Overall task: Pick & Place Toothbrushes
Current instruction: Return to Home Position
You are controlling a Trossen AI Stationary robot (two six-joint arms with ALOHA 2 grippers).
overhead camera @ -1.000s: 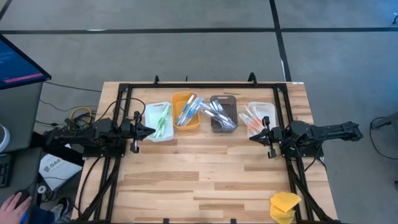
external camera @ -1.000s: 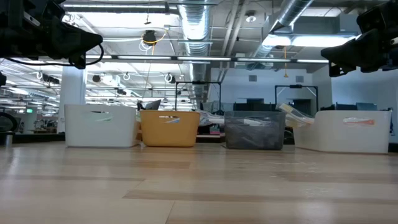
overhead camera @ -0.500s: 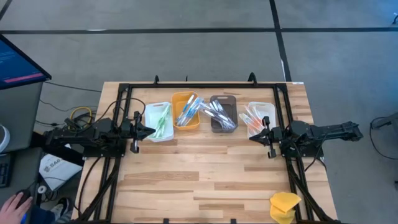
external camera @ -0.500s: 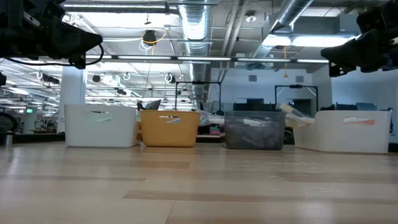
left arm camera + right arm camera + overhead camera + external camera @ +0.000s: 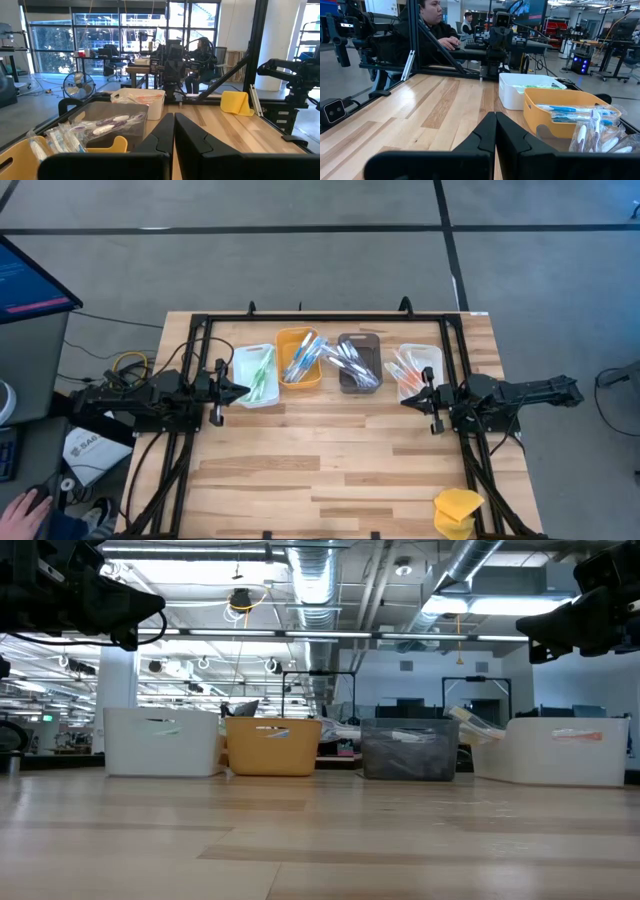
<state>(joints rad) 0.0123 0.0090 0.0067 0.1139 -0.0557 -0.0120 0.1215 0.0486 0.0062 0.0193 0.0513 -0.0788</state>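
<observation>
Wooden bench [image 5: 330,465], toothbrushes [image 5: 303,360] sorted in four bins [image 5: 298,385] near its far edge, my left gripper [image 5: 241,391] and right gripper [image 5: 406,401] clenched, flanking the row.

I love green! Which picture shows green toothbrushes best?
The high view, looking down into the left white bin at the green toothbrushes. The right wrist view catches a green sliver, the low view only the bin's wall, the left wrist view nothing.

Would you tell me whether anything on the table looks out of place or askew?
Only small things. A few toothbrushes poke out over the rim of the right white bin instead of lying inside. A yellow lump sits alone at the table corner on the right arm's side.
</observation>
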